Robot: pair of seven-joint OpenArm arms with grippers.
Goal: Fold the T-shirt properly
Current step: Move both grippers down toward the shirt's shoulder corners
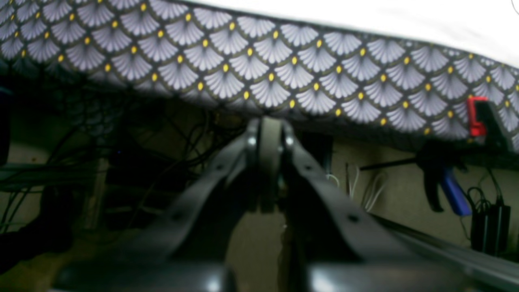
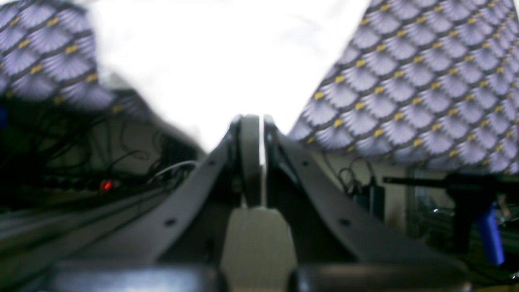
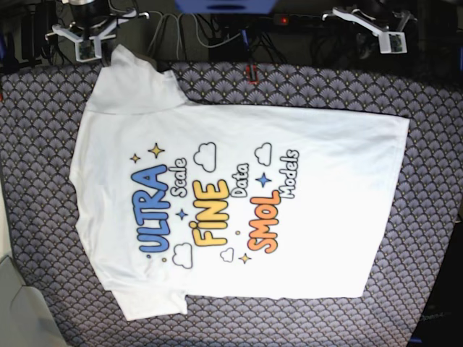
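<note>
Lying flat and print-up, the T-shirt (image 3: 239, 210) is covering the fan-patterned desk (image 3: 434, 144). Both hands, left hand (image 1: 269, 134) and right hand (image 2: 251, 134), are hanging closed and empty beyond the desk's far edge.

Robotics lab, patterned cloth-covered table (image 3: 434, 108), bar clamp (image 1: 446, 178), tangled cables (image 3: 217, 32)
</note>
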